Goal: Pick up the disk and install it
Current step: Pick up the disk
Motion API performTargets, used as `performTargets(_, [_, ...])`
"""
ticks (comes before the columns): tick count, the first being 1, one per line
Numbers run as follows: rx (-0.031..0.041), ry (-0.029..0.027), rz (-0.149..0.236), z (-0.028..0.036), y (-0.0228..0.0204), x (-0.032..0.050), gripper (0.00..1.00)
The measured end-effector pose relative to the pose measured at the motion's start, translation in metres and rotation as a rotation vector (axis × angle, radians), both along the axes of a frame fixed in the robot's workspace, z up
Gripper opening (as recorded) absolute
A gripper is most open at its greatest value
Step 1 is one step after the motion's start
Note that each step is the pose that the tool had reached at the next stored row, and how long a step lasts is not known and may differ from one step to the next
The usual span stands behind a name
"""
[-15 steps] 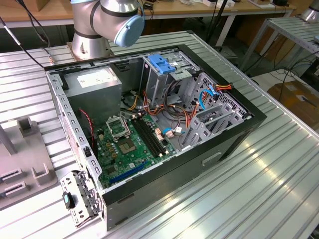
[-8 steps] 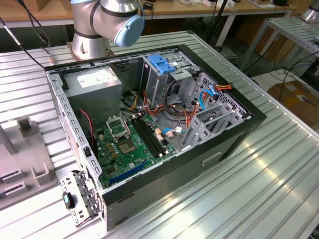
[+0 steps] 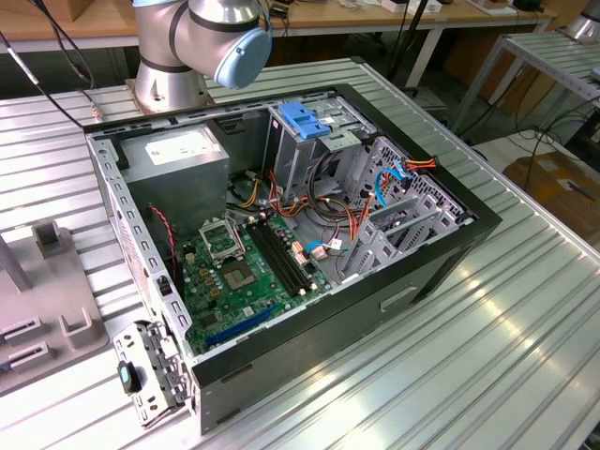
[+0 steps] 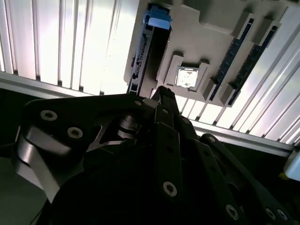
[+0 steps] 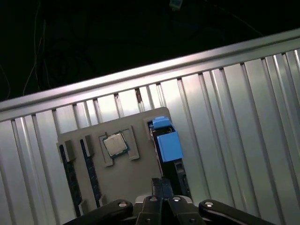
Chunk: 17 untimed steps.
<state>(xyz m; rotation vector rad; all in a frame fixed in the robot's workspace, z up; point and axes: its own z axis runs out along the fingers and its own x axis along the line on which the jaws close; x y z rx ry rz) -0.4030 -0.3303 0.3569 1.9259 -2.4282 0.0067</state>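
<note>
The claw [image 5: 160, 183] hangs above the grey tray [image 5: 125, 174] on the ribbed bench [image 5: 234, 122], its fingers pressed together on nothing. The disk [image 5: 168, 141] (blue rail uppermost) seems to stand on edge in a tray slot, just beside the square chip [image 5: 115, 144], near the claw.

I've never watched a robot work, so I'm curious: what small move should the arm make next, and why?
Probably nudge the end effector across until it sits squarely over the disk. The disk stands on edge in the grey tray, untouched. In both wrist views, the shut end effector hangs above the tray, seemingly a little to one side of the disk.
</note>
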Motion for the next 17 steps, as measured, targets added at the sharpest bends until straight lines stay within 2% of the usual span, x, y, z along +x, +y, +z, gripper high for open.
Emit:
performTargets(2, [0.0001,-0.0018,0.029,-0.0002,0.0000,0.0000,0.11])
performTargets(3, [0.0017,-0.0038,0.058,-0.0004,0.0000,-0.0001,0.11])
performTargets(5, [0.0123,-0.0069,0.103,-0.0008,0.0000,-0.0001,0.11])
performTargets(6, [0.0179,-0.0077,0.116,-0.0008,0.0000,-0.0001,0.11])
performTargets(9, [0.0190,-0.0084,0.119,-0.0008,0.0000,0.0000,0.11])
performTargets(10, [0.0233,-0.0087,0.119,-0.0009,-0.0001,0.0000,0.11])
performTargets(11, [0.0319,-0.0096,0.119,-0.0010,-0.0001,0.0000,0.11])
performTargets(12, [0.0438,-0.0115,0.119,-0.0014,0.0000,-0.0001,0.11])
performTargets(13, [0.0493,-0.0131,0.120,-0.0020,0.0000,-0.0003,0.11])
performTargets(15, [0.0581,-0.0158,0.124,-0.0034,0.0001,-0.0010,0.11])
performTargets(17, [0.0608,-0.0183,0.133,-0.0060,0.0000,-0.0027,0.11])
